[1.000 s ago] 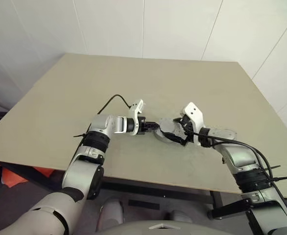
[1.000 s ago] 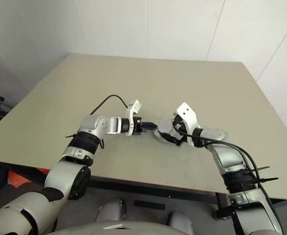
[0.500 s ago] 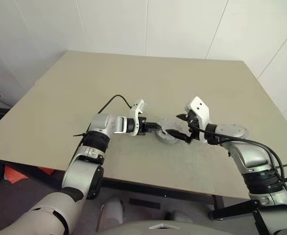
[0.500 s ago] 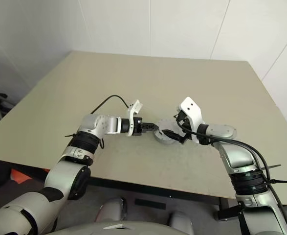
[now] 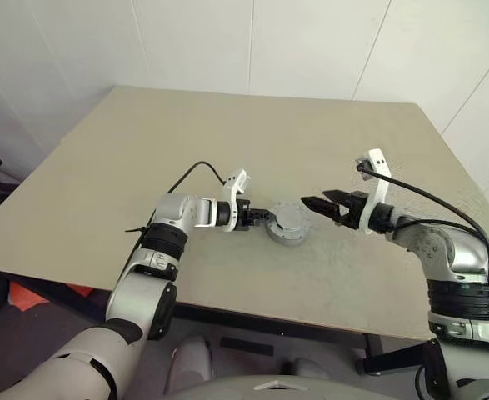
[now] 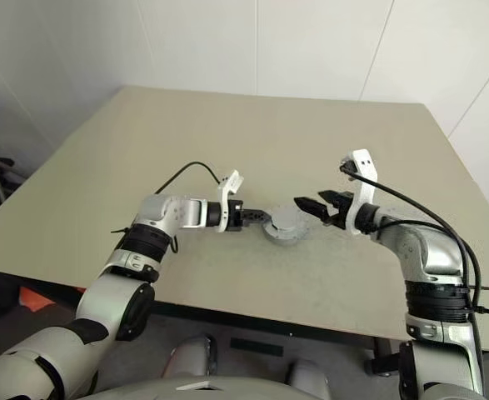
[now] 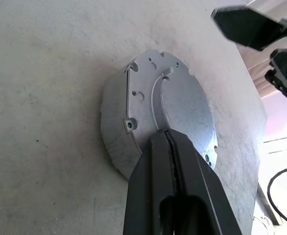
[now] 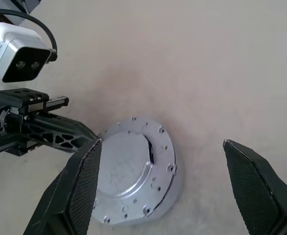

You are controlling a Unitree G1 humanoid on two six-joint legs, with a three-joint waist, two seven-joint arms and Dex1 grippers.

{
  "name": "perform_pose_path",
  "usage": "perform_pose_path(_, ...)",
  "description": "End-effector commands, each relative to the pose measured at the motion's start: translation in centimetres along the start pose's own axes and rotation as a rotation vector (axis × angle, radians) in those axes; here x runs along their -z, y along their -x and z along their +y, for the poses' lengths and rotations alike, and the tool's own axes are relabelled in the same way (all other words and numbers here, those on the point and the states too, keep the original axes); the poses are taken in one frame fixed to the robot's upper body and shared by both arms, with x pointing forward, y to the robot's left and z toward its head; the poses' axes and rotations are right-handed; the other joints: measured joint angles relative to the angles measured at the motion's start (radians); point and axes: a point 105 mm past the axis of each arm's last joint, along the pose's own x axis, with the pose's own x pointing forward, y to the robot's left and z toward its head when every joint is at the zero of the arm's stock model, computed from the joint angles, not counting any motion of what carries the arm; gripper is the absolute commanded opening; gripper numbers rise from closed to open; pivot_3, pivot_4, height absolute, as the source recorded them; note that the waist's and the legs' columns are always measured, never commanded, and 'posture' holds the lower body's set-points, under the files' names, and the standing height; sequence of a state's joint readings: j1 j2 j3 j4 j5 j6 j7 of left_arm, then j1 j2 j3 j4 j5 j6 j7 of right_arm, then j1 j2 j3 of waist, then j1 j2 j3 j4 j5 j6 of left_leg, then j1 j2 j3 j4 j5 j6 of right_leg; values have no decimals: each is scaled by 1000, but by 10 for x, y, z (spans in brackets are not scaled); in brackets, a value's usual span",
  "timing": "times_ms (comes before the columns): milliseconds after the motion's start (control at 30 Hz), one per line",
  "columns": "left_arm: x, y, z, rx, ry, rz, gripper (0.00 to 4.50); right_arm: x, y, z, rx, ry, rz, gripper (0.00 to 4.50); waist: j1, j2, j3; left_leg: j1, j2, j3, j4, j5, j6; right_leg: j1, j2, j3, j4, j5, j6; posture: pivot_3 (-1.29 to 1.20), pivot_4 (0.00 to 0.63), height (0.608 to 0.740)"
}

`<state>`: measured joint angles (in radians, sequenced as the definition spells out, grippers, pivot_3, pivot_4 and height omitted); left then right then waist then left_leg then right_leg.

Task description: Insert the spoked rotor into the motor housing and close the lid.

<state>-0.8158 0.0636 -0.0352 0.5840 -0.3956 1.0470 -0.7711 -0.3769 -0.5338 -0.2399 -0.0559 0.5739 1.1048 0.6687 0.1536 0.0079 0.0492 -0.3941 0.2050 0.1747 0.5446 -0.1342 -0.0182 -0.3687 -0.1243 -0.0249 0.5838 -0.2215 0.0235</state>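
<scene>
Both pincers flank my round grey metal lid [image 5: 288, 223], seated on the housing mid-bench [image 5: 144, 150]: left pincer [image 5: 266, 218] clenched, tips touching its top; right pincer [image 5: 314, 203] spread wide, empty, just beside.
</scene>
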Motion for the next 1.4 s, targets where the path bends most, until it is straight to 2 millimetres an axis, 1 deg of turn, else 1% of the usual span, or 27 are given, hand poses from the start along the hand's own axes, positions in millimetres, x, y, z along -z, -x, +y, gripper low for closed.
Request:
perform_pose_path(33, 8, -3, 2, -12, -1, 31, 0, 6, 6, 7, -59, -167, 35, 4472, 0, 1, 0, 0, 0, 0, 0, 0, 0, 0, 0, 0, 0, 0, 0, 0, 0, 740)
perform_pose_path(100, 7, -3, 2, -15, -3, 28, 0, 18, 7, 8, -71, -235, 85, 4472, 1, 1, 0, 0, 0, 0, 0, 0, 0, 0, 1, -1, 1, 0, 0, 0, 0, 740)
perform_pose_path(233, 7, -2, 4, -21, -3, 22, 0, 32, 4, 7, -70, -327, 123, 4472, 1, 1, 0, 0, 1, 0, 0, 1, -2, 0, 0, 0, 1, 0, 0, 0, 0, 740)
perform_pose_path(367, 8, -1, 5, -29, -1, 19, 0, 38, -6, 0, -65, -452, 89, 4472, 0, 1, 0, 0, 1, 0, 0, 3, -4, 0, -1, 0, 1, 0, 0, 0, 0, 740)
perform_pose_path(467, 7, 1, 7, -34, -2, 17, 0, 41, -15, 5, -96, -517, 82, 4472, -1, 1, 0, 3, 1, 0, 0, 3, -5, 1, 0, 0, 2, 0, 0, 0, 0, 740)
perform_pose_path(533, 7, 1, 7, -40, -5, 17, 0, 38, -21, 11, -127, -547, 63, 4472, -3, 1, 0, 5, 1, 0, -1, 3, -5, 1, 0, 0, 2, 0, 1, 0, 0, 740)
perform_pose_path(633, 7, 2, 8, -44, -8, 16, 0, 29, -34, 26, -189, -575, 29, 4472, -4, 2, -1, 8, 1, 0, -3, 4, -6, 1, 1, 0, 3, -2, 4, 0, 0, 740)
perform_pose_path(667, 6, 2, 8, -46, -9, 16, 0, 27, -39, 30, -200, -581, 24, 4472, -4, 2, -1, 8, 1, 0, -4, 4, -6, 1, 1, 0, 3, -3, 6, 0, 0, 740)
perform_pose_path(800, 5, 2, 9, -54, -12, 11, 0, 23, -51, 43, -239, -599, 15, 4472, -4, 2, -1, 8, 1, 0, -4, 5, -9, 0, 1, 0, 4, -3, 6, 0, 0, 740)
perform_pose_path(900, 4, 3, 11, -60, -12, 8, 0, 19, -57, 51, -262, -599, 8, 4472, -5, 2, 0, 7, 1, 0, -5, 6, -10, -1, 1, 0, 4, -3, 5, 0, 0, 740)
perform_pose_path(967, 4, 3, 12, -65, -11, 6, 0, 16, -62, 56, -273, -590, 9, 4472, -4, 2, 0, 7, 1, 0, -7, 7, -11, -2, 1, 0, 4, -1, 2, 0, 0, 740)
perform_pose_path(1067, 4, 3, 12, -68, -9, 3, 0, 17, -66, 61, -280, -579, 17, 4472, -2, 2, 0, 6, 1, 0, -8, 7, -11, -3, 1, 0, 4, 0, 1, 0, 0, 740)
perform_pose_path(1167, 4, 4, 13, -72, -6, -2, 0, 24, -70, 56, -227, -573, 39, 3863, -1, 2, 0, 4, 1, 0, -8, 7, -11, -4, 1, -1, 4, 0, 1, 0, 0, 740)
perform_pose_path(1300, 3, 5, 14, -76, -4, -7, 0, 24, -70, 51, -210, -572, 29, 2535, -1, 2, 0, 1, 0, 0, -8, 7, -12, -6, 1, -1, 4, 0, 1, 0, 0, 740)
perform_pose_path(1333, 4, 5, 15, -76, -4, -8, 0, 24, -70, 49, -199, -571, 24, 2314, -1, 2, 0, 2, 0, 0, -8, 7, -12, -6, 1, -1, 4, 0, 1, 0, 0, 740)
perform_pose_path(1400, 4, 4, 15, -78, -4, -10, 0, 23, -71, 47, -187, -569, 19, 2286, -1, 2, 0, 2, 0, 0, -8, 7, -12, -6, 1, -1, 4, 0, 1, 0, 0, 740)
